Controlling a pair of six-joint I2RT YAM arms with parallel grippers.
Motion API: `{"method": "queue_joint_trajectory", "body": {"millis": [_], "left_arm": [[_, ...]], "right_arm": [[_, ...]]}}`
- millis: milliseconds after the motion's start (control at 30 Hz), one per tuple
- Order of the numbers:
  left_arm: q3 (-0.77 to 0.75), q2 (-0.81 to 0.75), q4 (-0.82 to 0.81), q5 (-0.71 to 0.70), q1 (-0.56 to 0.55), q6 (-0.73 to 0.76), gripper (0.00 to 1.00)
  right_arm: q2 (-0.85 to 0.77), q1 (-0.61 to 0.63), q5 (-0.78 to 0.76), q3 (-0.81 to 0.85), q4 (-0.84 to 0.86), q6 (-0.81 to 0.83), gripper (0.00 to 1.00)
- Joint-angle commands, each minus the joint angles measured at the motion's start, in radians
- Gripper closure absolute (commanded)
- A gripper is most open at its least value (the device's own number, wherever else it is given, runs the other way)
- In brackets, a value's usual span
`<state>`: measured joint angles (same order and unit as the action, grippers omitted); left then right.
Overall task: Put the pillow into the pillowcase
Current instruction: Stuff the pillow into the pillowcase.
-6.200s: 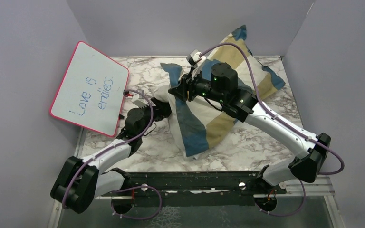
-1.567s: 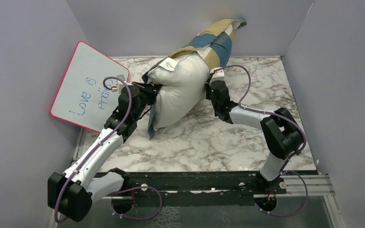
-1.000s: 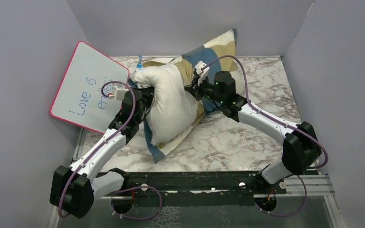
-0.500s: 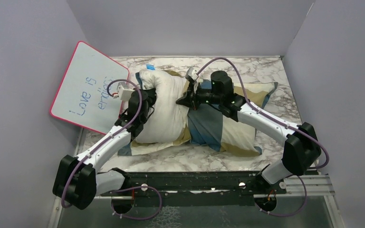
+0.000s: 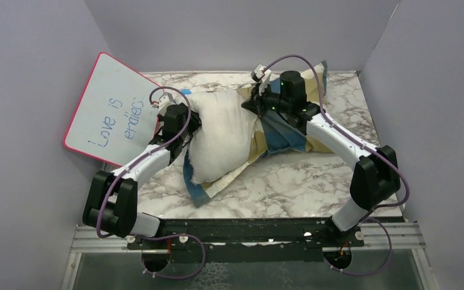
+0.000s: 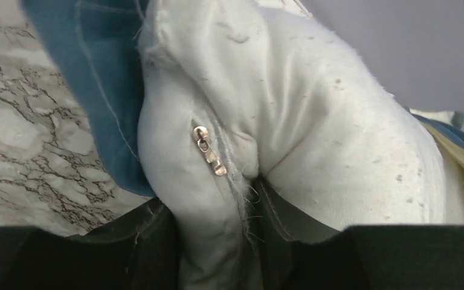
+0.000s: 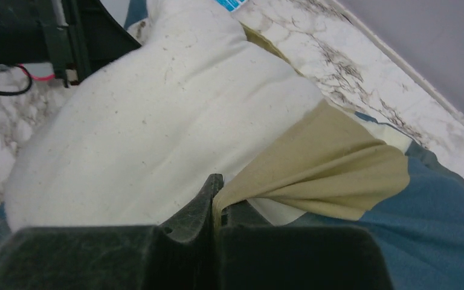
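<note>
The white pillow (image 5: pixel 220 136) lies in the middle of the table, its right part inside the blue, tan and cream checked pillowcase (image 5: pixel 284 136). My left gripper (image 5: pixel 184 124) holds the pillow's left end; in the left wrist view a fold of white pillow (image 6: pixel 314 139) with a small metal zipper pull (image 6: pixel 208 150) sits between the fingers (image 6: pixel 148 248). My right gripper (image 5: pixel 251 104) is shut on the pillowcase's tan edge (image 7: pixel 314 172) at the pillow's (image 7: pixel 151 139) top. A blue flap of pillowcase (image 6: pixel 90 78) hangs under the pillow.
A pink-rimmed whiteboard (image 5: pixel 112 112) with handwriting leans against the left wall, close to my left arm. Grey walls enclose the marble table (image 5: pixel 290 181) on three sides. The pillow's blue tag (image 7: pixel 232 5) shows at its far corner.
The pillow and pillowcase were swung about. Since half a second ago my right gripper has moved toward the back wall, bunching the case, and my left gripper has moved back with the pillow's end.
</note>
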<state>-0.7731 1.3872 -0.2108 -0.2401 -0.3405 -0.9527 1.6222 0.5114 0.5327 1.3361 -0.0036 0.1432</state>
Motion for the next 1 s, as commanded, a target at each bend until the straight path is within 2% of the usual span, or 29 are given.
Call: {"method": "queue_joint_trajectory", "body": {"millis": [0,33,167,300,367,433,533,667,800,900,967], "left_arm": [[-0.07,-0.046,0.04,0.359,0.021,0.449,0.43],[-0.068,-0.071,0.056,0.417,0.02,0.538,0.37],[-0.028,-0.213,0.055,0.59,0.016,0.816,0.36],[-0.039,-0.289,0.089,0.59,0.007,0.959,0.36],[-0.076,-0.284,0.138,0.628,-0.016,1.073,0.32],[-0.117,-0.271,0.201,0.608,-0.063,1.17,0.29],[-0.149,-0.283,0.241,0.493,-0.122,1.211,0.24],[-0.146,-0.248,0.228,0.555,-0.173,1.252,0.16],[-0.103,-0.15,0.222,0.571,-0.229,1.366,0.02],[-0.096,-0.057,0.215,0.554,-0.23,1.401,0.01],[-0.106,0.006,0.194,0.522,-0.232,1.415,0.06]], "right_arm": [[0.032,-0.001,-0.027,0.01,0.062,0.104,1.0],[0.035,-0.004,-0.026,0.013,0.055,0.123,1.0],[0.059,-0.014,0.004,0.057,0.022,0.171,1.0],[0.09,-0.013,0.046,0.096,-0.031,0.165,1.0],[0.091,-0.014,0.07,0.089,-0.021,0.143,1.0],[0.095,-0.014,0.086,0.088,-0.018,0.126,1.0],[0.099,-0.014,0.089,0.095,-0.032,0.126,1.0],[0.092,-0.015,0.081,0.093,-0.026,0.119,1.0],[0.083,-0.014,0.103,0.099,-0.026,0.089,1.0],[0.075,-0.014,0.132,0.101,-0.035,0.053,1.0],[0.064,-0.014,0.152,0.089,-0.018,0.008,1.0]]}}
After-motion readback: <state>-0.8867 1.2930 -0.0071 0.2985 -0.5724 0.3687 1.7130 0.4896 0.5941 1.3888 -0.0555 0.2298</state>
